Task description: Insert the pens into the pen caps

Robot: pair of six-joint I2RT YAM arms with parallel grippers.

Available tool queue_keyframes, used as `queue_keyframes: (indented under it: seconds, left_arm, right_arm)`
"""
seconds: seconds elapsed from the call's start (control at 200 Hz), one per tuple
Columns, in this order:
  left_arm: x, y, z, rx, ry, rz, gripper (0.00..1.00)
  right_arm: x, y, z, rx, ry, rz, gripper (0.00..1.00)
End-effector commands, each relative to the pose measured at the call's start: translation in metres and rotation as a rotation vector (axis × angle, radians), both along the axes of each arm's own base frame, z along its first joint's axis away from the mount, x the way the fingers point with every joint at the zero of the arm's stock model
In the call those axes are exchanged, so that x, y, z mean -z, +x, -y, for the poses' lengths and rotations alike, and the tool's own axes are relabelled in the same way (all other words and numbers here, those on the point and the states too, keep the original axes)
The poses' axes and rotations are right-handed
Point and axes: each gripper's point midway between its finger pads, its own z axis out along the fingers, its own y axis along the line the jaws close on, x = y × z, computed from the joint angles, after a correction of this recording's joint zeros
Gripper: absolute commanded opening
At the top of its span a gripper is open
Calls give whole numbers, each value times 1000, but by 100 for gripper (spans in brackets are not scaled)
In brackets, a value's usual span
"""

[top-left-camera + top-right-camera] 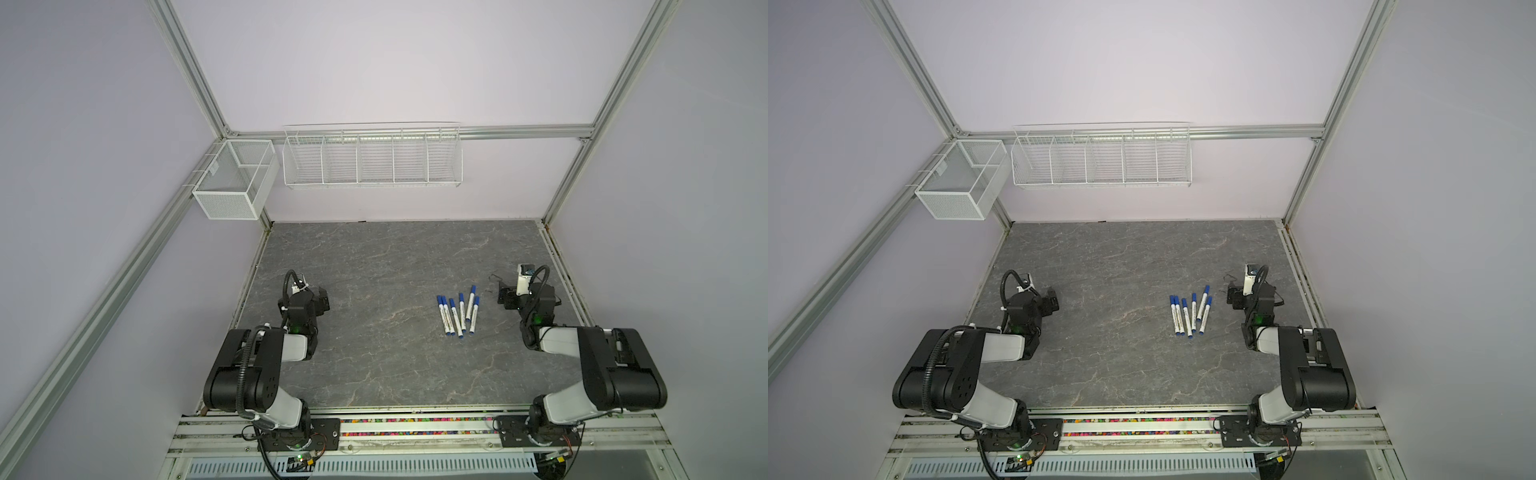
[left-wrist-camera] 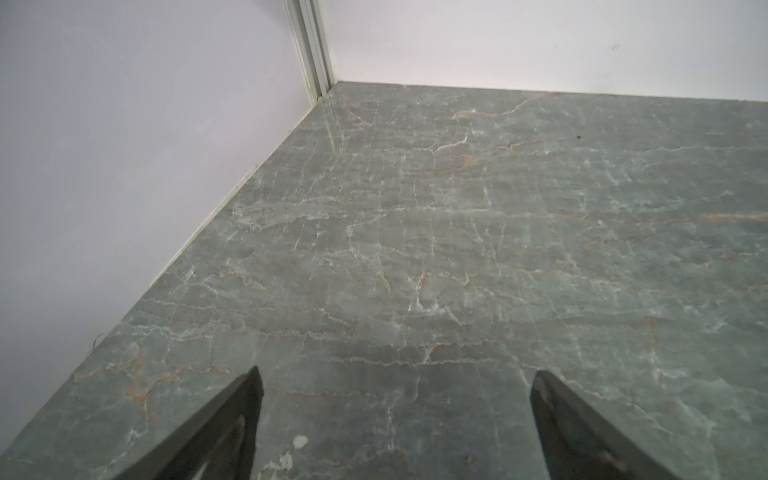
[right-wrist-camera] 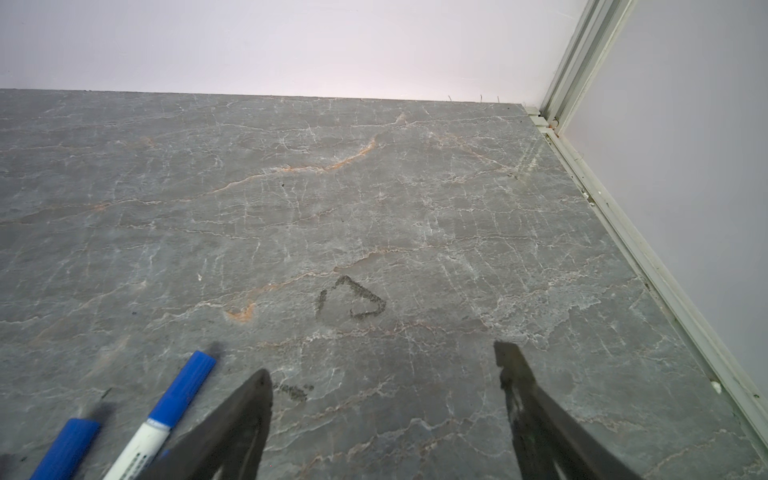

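Dark print on the white barrels: too small and blurred to read. Six slim round pens (image 1: 457, 315), flat on the veined grey stone-look tabletop (image 1: 374, 257), between the two claws, near the right gripper (image 3: 382, 365) and well apart from the left gripper (image 2: 397, 382). Long axes roughly parallel, slightly fanned. Smooth blue pen caps (image 3: 185, 388) seated on the ends pointing the same way as the right claw. Both pairs of dark tapered jaws spread wide, clamped on nothing. Smudged triangular scrawl (image 3: 353, 299) just ahead of the right claw.

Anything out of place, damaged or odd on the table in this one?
Yes: a dark triangular scribble and a smaller smudge mark the grey tabletop by the open right end effector, apparently stray marker ink. The pens lie capped in a loose fan.
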Motion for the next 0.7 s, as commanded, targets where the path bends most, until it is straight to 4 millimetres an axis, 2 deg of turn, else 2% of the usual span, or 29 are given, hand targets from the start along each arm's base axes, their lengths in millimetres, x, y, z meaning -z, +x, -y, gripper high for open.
queue_keyframes:
  seconds: [0.0,0.695]
  left_arm:
    - [-28,15,-3,3,-29,100,99]
    - [-28,16,-4,3,-31,106,99]
  right_arm:
    - [-2,0,-1,-10,3,16,88]
    - [0,0,-4,-36,10,15,88]
